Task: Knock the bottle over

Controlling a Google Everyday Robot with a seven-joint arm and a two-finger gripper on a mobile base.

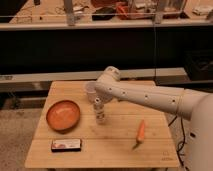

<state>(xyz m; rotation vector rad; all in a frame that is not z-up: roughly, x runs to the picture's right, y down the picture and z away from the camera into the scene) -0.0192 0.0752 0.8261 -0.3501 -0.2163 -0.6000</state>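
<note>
The bottle (100,116) is small, clear and narrow, and stands upright near the middle of the wooden table (115,150). My gripper (98,103) hangs from the white arm (145,96), which reaches in from the right. The gripper sits right at the bottle's top. Whether it touches the bottle is unclear. A translucent whitish cup (90,89) stands just behind the gripper and is partly covered by the arm.
An orange bowl (63,115) sits on the table's left side. A flat dark snack packet (66,145) lies at the front left. A carrot (141,131) lies at the right front. A dark shelf unit stands behind the table.
</note>
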